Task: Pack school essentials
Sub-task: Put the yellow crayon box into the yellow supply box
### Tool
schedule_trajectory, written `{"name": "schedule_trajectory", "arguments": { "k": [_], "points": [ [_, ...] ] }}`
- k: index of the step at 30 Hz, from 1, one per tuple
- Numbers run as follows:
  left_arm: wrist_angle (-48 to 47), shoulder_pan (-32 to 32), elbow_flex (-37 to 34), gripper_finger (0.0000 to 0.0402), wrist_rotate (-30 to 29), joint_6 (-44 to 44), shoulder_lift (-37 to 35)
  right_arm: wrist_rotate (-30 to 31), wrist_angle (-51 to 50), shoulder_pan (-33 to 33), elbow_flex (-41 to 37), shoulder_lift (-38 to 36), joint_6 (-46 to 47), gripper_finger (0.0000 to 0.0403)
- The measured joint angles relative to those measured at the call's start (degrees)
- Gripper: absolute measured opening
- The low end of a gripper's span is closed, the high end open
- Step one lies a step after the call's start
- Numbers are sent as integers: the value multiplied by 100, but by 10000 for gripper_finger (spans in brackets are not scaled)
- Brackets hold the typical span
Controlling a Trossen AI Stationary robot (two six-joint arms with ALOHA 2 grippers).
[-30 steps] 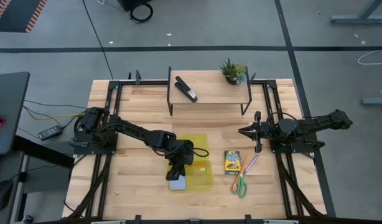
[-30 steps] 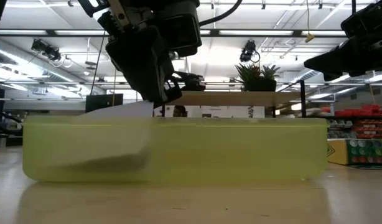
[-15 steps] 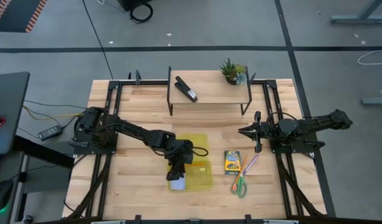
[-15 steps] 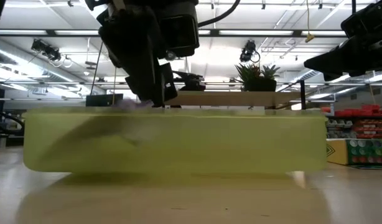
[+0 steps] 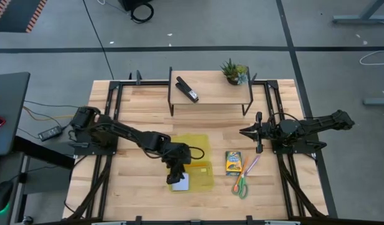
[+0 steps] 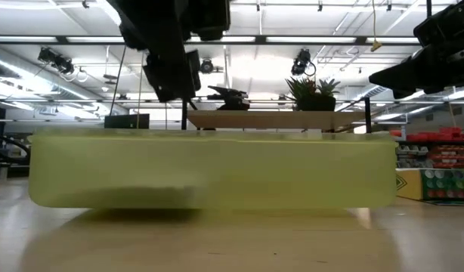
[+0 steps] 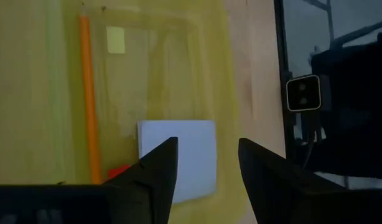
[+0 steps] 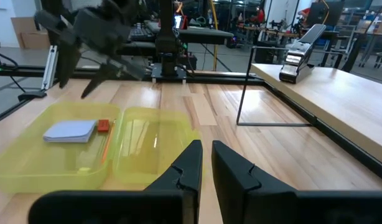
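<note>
left gripper (image 7: pixel 203 171) fingers spread, now lifted clear of the pale blue notepad (image 7: pixel 178 155), newly released flat in the yellow case (image 5: pixel 201 178) beside orange pencil (image 7: pixel 87 93) and red eraser (image 7: pixel 118 171); three items packed. right gripper (image 5: pixel 245 132) pressed together, waiting farther off.

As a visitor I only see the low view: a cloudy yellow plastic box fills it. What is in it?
Observer: A pale blue notepad, an orange pencil and a red eraser lie inside that yellow translucent plastic case.
Operator: Is the dark claw above holding anything?
Observer: No, the left gripper hangs open over the notepad, empty.
Operator: Anything outside?
Observer: A yellow-green crayon box, green-handled scissors and a purple pen lie on the wooden table beside it.
</note>
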Motion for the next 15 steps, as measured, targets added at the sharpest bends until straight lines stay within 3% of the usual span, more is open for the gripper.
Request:
{"name": "schedule_trajectory", "arguments": {
  "k": [7, 10, 15],
  "points": [
    [-8, -10, 0, 165, -143, 58, -445, 62, 38, 0, -4, 3, -2, 42],
    [0, 18, 0, 147, -482, -6, -654, 62, 57, 0, -4, 5, 51, 42],
    [23, 17, 0, 115, -1454, -1, -931, 237, 96, 0, -6, 3, 1807, 42]
  ]
}}
